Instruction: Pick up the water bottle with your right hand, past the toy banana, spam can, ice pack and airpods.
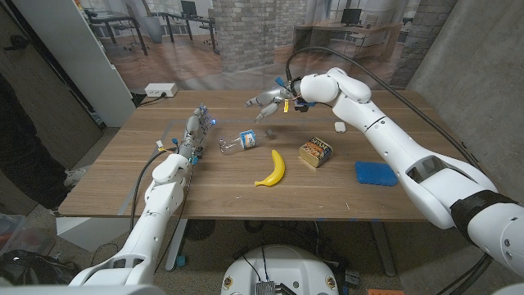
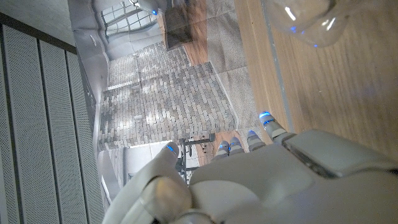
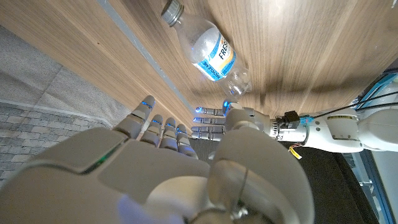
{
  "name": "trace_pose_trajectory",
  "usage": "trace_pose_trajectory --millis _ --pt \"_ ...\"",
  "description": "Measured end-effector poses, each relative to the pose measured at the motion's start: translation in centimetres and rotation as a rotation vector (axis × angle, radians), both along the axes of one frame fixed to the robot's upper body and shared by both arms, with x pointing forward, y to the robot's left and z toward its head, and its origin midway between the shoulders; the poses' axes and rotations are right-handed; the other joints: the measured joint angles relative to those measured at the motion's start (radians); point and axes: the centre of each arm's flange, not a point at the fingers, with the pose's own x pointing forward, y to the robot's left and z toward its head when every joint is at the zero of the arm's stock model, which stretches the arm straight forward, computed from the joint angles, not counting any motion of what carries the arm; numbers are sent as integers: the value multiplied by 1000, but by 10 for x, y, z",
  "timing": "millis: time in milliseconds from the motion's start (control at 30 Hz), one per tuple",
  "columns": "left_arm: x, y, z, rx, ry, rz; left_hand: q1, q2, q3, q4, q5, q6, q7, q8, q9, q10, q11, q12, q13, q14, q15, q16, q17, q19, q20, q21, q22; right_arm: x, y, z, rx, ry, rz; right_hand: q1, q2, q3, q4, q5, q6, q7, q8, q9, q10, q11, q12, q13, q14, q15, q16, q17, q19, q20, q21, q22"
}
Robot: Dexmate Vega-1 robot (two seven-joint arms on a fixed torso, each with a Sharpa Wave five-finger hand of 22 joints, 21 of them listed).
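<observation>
Water bottle (image 1: 242, 142) lies on its side — right hand (image 1: 266, 102) open, just beyond

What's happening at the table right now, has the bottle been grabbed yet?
Not yet. The water bottle lies on its side on the table, untouched. The right robot hand hovers open over the far part of the table, just beyond the bottle. The left robot hand waits at the table's left, holding nothing. The toy banana, spam can, ice pack and airpods sit to the right.
</observation>
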Motion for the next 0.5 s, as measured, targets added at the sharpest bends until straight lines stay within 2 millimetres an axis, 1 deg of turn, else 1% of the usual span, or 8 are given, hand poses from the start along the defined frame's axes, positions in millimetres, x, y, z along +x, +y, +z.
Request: trace_pose_trajectory --millis 133,300,367,400,500 --pt "1 0 0 -1 1 0 0 0 0 0 0 0 0 0 0 0 0 0 0 0 0 0 0 0 0 0 0 3 3 -2 -28 6 -15 4 4 0 0 0 0 0 0 0 0 0 0 0 0 0 0 0 0 0 0 0" --pt "2 1 0 -2 3 0 0 0 0 0 0 0 0 0 0 0 0 0 0 0 0 0 0 0 0 0 0 5 7 -2 -56 5 -23 7 1 0 0 0 0 0 0 0 0 0 0 0 0 0 0 0 0 0 0 0" --pt "3 1 0 -2 3 0 0 0 0 0 0 0 0 0 0 0 0 0 0 0 0 0 0 0 0 0 0 6 8 -2 -65 3 -25 9 -1 0 0 0 -4 -4 0 0 -5 -5 0 0 0 0 0 0 0 0 0 0" --pt "3 1 0 -2 4 0 0 0 0 0 0 0 0 0 0 0 0 0 0 0 0 0 0 0 0 0 0 6 9 -3 -71 3 -26 14 4 0 0 0 -4 -4 0 0 -5 -5 0 0 0 0 0 0 0 0 0 0" --pt "3 1 0 -2 5 0 0 0 0 0 0 0 0 0 0 0 0 0 0 0 0 0 0 0 0 0 0 8 12 -4 -90 1 -30 14 4 0 0 0 -4 -3 0 0 -5 -5 0 0 0 0 0 0 0 0 0 0"
